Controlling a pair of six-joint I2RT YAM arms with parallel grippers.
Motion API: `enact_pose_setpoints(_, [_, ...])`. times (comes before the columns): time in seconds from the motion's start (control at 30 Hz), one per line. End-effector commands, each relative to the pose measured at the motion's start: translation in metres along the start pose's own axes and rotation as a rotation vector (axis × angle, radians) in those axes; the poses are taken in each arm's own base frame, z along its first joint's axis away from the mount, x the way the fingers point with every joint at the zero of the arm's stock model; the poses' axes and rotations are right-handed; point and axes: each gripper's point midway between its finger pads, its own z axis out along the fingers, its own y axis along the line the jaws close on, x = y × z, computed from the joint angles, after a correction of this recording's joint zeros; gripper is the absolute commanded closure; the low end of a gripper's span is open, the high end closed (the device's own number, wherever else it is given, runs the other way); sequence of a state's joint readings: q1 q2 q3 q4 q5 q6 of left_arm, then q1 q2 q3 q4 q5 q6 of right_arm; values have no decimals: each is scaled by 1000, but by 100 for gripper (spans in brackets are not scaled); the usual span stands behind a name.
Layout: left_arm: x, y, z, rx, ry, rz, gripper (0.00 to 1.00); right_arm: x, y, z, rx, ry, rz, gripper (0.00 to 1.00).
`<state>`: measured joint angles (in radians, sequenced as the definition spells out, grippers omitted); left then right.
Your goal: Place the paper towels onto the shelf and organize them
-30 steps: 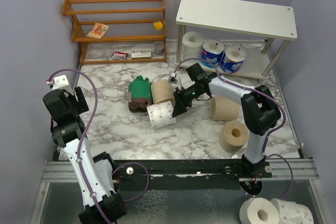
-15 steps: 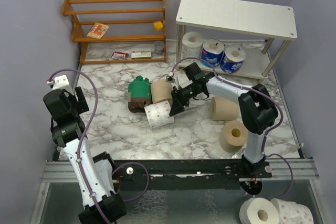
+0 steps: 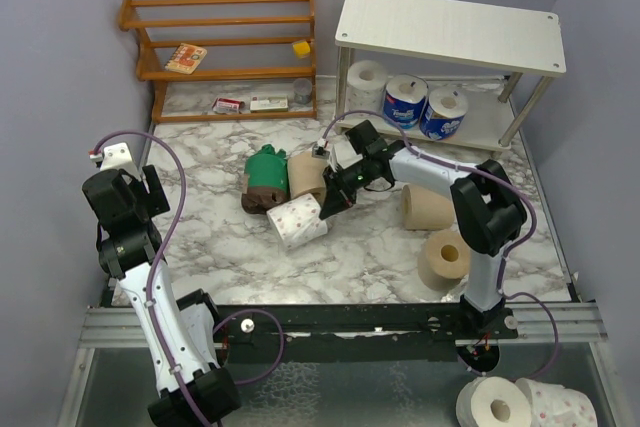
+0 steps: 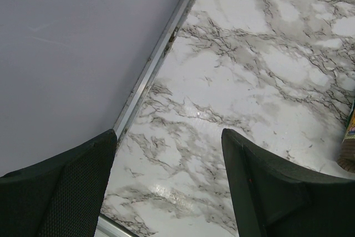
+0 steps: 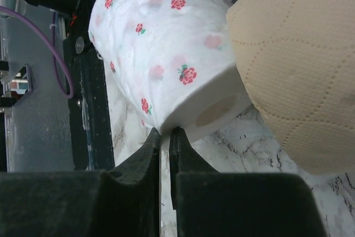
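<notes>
One rose-printed roll (image 3: 297,220), your right claw (image 3: 329,207) clamped together on its edge.
Lift it clear of the tan roll (image 3: 305,173) before swinging toward the far shelf (image 3: 450,27).

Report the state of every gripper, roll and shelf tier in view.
Left gripper: open, empty, above the table.
Right gripper: shut on rose roll edge.
Rose roll: on its side, touching a tan roll.
Shelf: top bare; lower tier holds white roll, two blue rolls, on end.
Other tan rolls: one lying, one on end, on table.
</notes>
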<state>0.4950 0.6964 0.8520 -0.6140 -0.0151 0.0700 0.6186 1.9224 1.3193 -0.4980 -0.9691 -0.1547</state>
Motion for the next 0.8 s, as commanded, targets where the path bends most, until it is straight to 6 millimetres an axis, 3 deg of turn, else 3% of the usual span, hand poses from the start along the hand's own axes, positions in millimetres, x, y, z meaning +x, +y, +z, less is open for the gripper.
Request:
enact_pose_setpoints(0.0, [-2, -3, 2, 17, -14, 10, 21, -21, 7, -15, 64, -16, -112, 99])
enact_pose_setpoints(0.17, [-2, -4, 3, 17, -9, 9, 21, -46, 34, -76, 295, -19, -358, 99])
enact_pose_setpoints(0.37, [0, -5, 6, 22, 5, 10, 22, -37, 57, -143, 563, -7, -563, 99])
enact_pose_setpoints(0.43, [1, -5, 8, 22, 12, 9, 23, -32, 55, -163, 667, 19, -613, 99])
enact_pose_setpoints(0.5, [1, -4, 8, 19, 12, 8, 24, -26, 39, -184, 808, 63, -626, 99])
enact_pose_setpoints(0.57, [0, -4, 7, 19, 8, 8, 24, -14, 24, -190, 879, 123, -625, 99])
enact_pose_setpoints(0.63, [0, -4, 6, 17, 6, 8, 24, -5, 16, -183, 861, 154, -590, 98])
enact_pose_setpoints(0.77, [-1, -3, 5, 13, 0, 6, 24, 9, 11, -143, 655, 199, -433, 70])
